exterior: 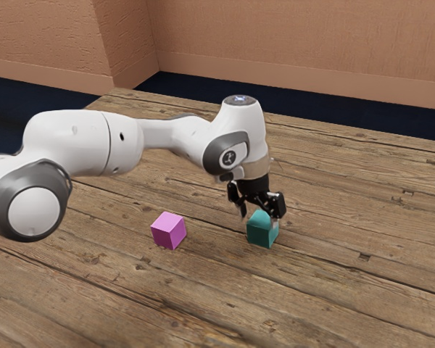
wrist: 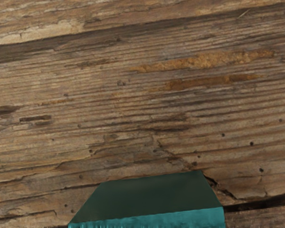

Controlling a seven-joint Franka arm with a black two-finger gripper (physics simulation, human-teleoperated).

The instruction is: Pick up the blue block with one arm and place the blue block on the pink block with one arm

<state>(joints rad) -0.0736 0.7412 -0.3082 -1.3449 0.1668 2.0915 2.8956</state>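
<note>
The blue block (exterior: 262,230), teal in colour, stands on the wooden table (exterior: 333,290) to the exterior view's right of the pink block (exterior: 168,230). My gripper (exterior: 259,210) hangs directly over the blue block. Its black fingers (exterior: 238,206) stand open, straddling the block's top edges, one on each side. In the wrist view the blue block (wrist: 149,202) sits right under my hand, its top face and one side showing against the planks. The pink block rests about two block widths away and nothing touches it.
The table top of rough wooden planks (wrist: 133,95) stretches all around both blocks. My white arm (exterior: 94,145) reaches in from the exterior view's left. Beyond the table's far edge are a dark floor and tan walls (exterior: 312,36).
</note>
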